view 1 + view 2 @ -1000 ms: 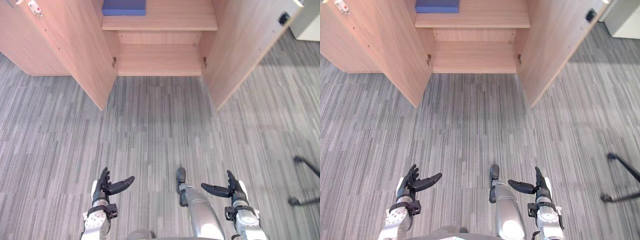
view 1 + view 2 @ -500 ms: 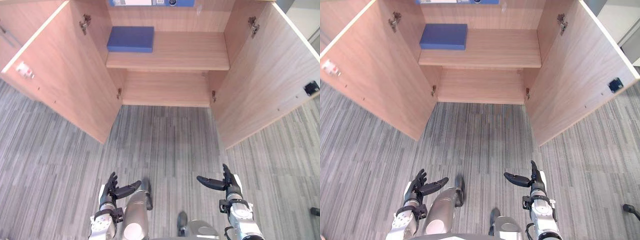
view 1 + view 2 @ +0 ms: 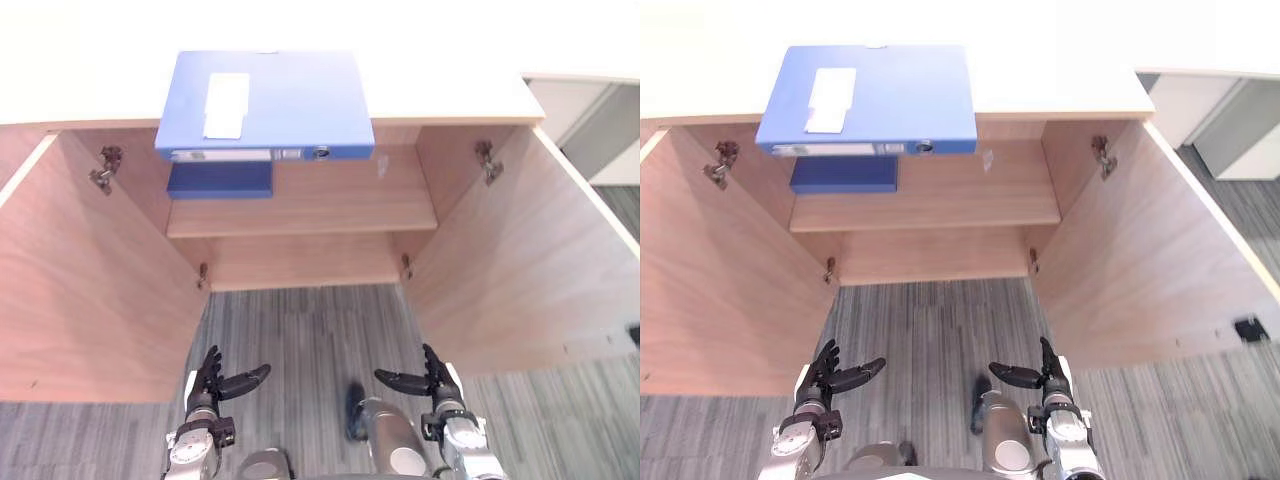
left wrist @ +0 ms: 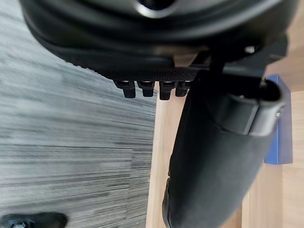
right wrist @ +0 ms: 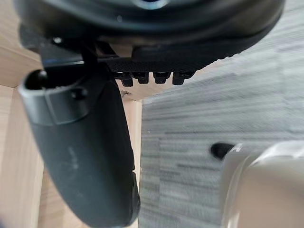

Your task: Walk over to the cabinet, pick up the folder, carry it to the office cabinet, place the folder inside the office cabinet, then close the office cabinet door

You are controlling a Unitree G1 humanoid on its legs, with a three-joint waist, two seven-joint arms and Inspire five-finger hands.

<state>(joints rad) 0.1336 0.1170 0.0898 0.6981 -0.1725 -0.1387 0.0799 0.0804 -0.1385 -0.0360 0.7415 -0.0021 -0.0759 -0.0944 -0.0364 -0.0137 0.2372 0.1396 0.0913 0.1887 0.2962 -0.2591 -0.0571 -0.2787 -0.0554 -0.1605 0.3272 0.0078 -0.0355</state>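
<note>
— Where is the folder?

— I see the blue folder point(image 3: 270, 100) lying flat on top of the cabinet point(image 3: 330, 205), toward its left side, with one long edge hanging just past the cabinet's front edge. A white label point(image 3: 226, 104) faces up.

— And inside the cabinet?

— The left door point(image 3: 90, 290) and right door point(image 3: 520, 270) both stand wide open. A darker blue item point(image 3: 220, 180) lies at the left end of the cabinet's shelf point(image 3: 350, 212), right below the folder.

— What about your hands?

— My left hand point(image 3: 210, 380) hangs low in front of the cabinet, over the grey floor point(image 3: 300, 330) near the left door. It is spread open and loose, with nothing in it. My right hand point(image 3: 435, 378) mirrors it near the right door, also spread and empty. Both are well apart from the folder.
</note>
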